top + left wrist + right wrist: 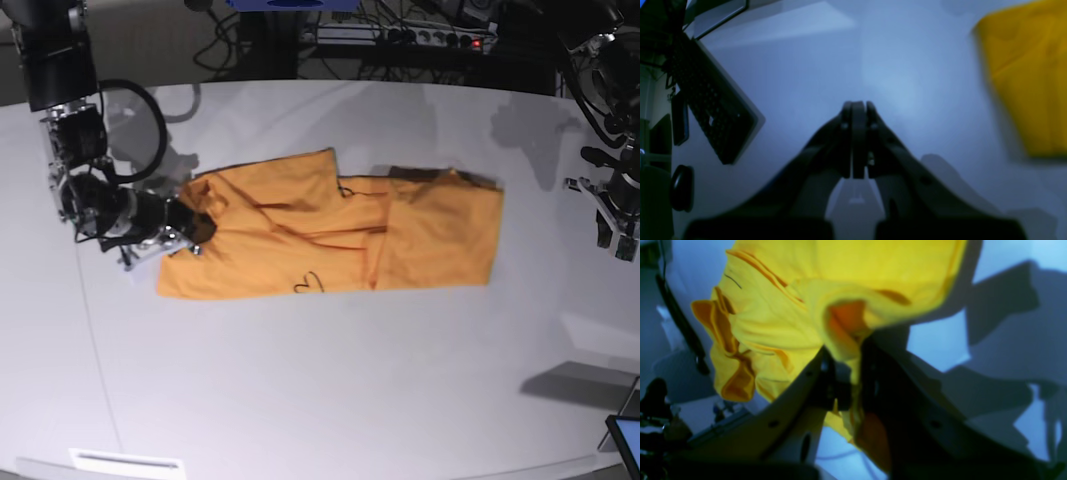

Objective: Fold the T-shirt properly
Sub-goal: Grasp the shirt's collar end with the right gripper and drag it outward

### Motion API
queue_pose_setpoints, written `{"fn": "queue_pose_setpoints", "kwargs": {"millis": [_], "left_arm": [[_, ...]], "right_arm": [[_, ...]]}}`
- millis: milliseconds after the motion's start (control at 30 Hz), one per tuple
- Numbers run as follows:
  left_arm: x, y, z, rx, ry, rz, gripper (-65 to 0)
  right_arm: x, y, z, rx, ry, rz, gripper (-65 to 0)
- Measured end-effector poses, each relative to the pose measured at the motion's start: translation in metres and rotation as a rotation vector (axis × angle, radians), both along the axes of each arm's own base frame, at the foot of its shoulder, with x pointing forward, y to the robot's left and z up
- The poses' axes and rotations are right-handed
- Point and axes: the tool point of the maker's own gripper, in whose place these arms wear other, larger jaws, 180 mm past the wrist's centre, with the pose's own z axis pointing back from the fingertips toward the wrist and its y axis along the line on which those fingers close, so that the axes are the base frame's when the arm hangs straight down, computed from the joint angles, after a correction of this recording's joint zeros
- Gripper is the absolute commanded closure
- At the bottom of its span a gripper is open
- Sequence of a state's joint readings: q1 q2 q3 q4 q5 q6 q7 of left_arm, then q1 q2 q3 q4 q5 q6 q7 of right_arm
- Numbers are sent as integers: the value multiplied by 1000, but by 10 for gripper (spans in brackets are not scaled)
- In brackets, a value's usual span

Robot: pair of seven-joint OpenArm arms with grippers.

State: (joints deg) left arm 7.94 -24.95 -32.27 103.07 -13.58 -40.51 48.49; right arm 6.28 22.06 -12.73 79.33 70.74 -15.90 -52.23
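Note:
The orange-yellow T-shirt (pixel 400 235) lies partly folded and rumpled on the white table (pixel 320 390), with thin dark line marks near its front edge. My right gripper (pixel 195 228) is at the shirt's left end, low over the table. In the right wrist view the right gripper (pixel 846 363) is shut on a bunched fold of the T-shirt (pixel 773 316), which runs down between the fingers. My left gripper (pixel 606 228) hangs off to the right, apart from the shirt. Its fingers (pixel 858 106) are pressed together with nothing between them, and the T-shirt (pixel 1023 76) shows blurred at upper right.
A dark keyboard (pixel 710 100) and a mouse (pixel 681 188) lie beside the left arm. A power strip (pixel 440 38) and cables run behind the table. A screen corner (pixel 625 440) sits at the front right, and a white label strip (pixel 130 462) at the front left edge.

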Motion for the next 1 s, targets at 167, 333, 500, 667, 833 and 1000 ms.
{"fn": "queue_pose_setpoints", "kwargs": {"millis": [167,333,500,667,833,1000], "left_arm": [[1,0,0,0,-1,-1,0],[1,-1,1,0,-3,-2,0],[2,-1,1,0,-3,-2,0],[2,-1,1,0,-3,-2,0],[2,-1,1,0,-3,-2,0],[1,-1,0,-1,-2,-2,0]], "right_arm": [[0,-33,0,-70,-2,-12,-1],[2,-59,1,-131,-8,-22,-1],[1,-76,3,-172,-6,-24,-1],[0,-116,1,-294,65,-139,-1],[-1,-132,3,-377,125,-241,-1],[-1,-128,12,-411,124,-283,-1]]}}
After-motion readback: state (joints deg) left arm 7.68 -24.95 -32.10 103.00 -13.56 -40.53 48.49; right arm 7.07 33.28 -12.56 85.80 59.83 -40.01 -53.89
